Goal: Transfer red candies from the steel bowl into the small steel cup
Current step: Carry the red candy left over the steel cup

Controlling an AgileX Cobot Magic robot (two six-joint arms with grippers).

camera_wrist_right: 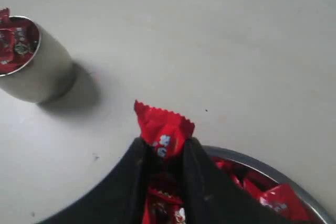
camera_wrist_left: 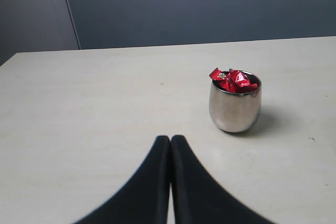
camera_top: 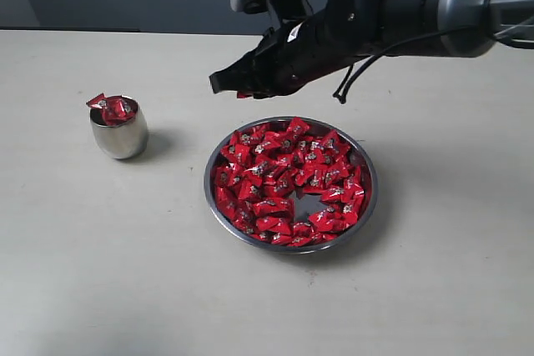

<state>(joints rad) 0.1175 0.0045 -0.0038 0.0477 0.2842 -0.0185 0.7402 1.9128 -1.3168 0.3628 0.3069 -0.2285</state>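
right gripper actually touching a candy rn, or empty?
Touching. The right wrist view shows the right gripper closed on one red candy, with the crimped wrapper end sticking out in front.

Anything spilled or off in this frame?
No spill on the table. Only oddity: the small steel cup is heaped, one red candy overhanging its rim, so the held candy in the right end effector may not seat.

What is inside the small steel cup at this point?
Red candies fill the small steel cup to its rim, one wrapper end poking over the edge. How many lie deeper is hidden by the top ones and the cup's wall.
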